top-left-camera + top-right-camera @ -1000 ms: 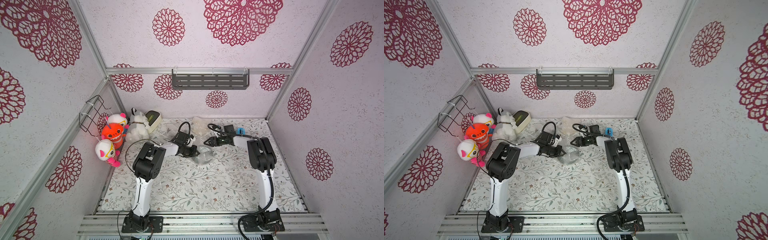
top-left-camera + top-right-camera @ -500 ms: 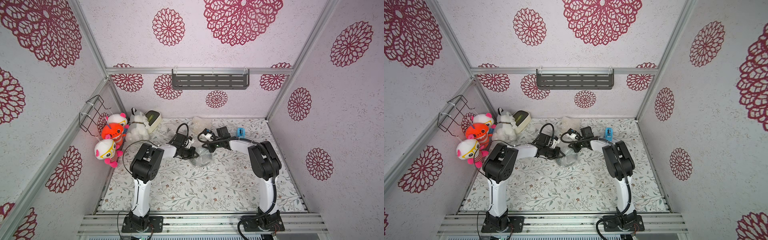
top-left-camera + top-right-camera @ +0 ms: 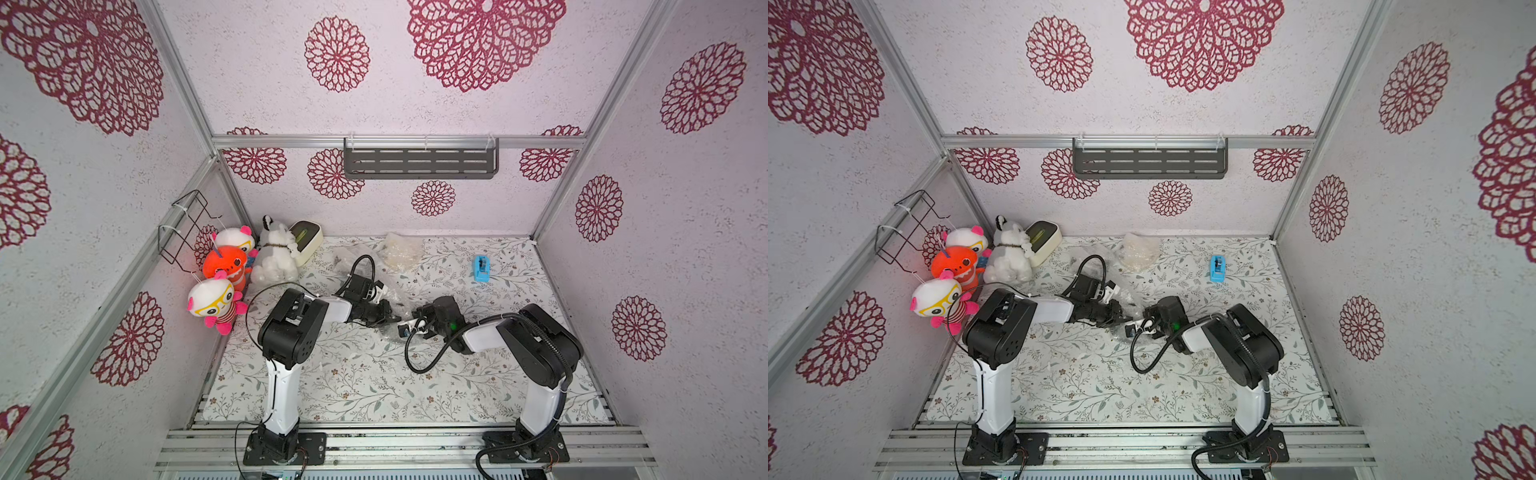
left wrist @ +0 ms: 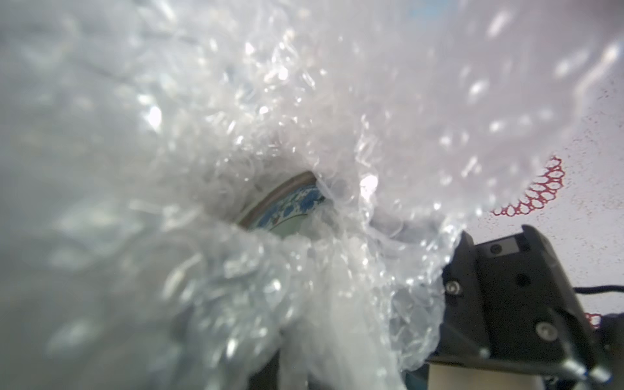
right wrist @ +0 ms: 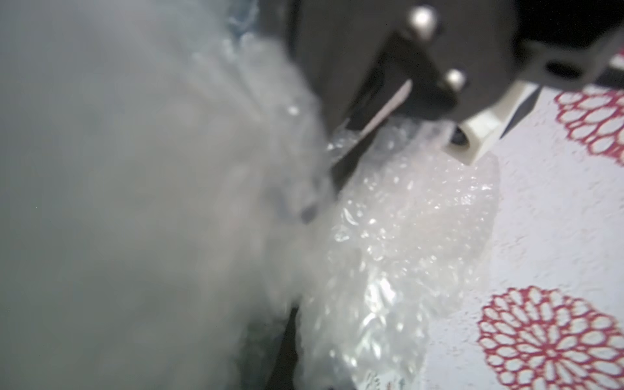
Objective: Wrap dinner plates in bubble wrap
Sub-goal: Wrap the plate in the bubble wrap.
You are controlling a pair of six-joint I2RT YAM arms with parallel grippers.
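Where the two arms meet, nearer their bases than the blue tape dispenser [image 3: 481, 269], crumpled bubble wrap [image 4: 304, 101] swathes a plate [image 4: 287, 202], with only a sliver of its blue-marked rim showing. The right gripper [image 3: 405, 328] is clenched against the wrap. Whether the left gripper [image 3: 391, 319] is released or clenched, I cannot tell.

The bubble wrap [image 3: 397, 305] lies at the centre of the table [image 3: 353, 386], enclosing a plate [image 4: 287, 202]. Second bundle [image 3: 401, 249] above it; tape dispenser [image 3: 481, 269] upper right; plush toys [image 3: 232, 266] far left.

readable text: none | labels, brands, numbers, signs: none legible in any view
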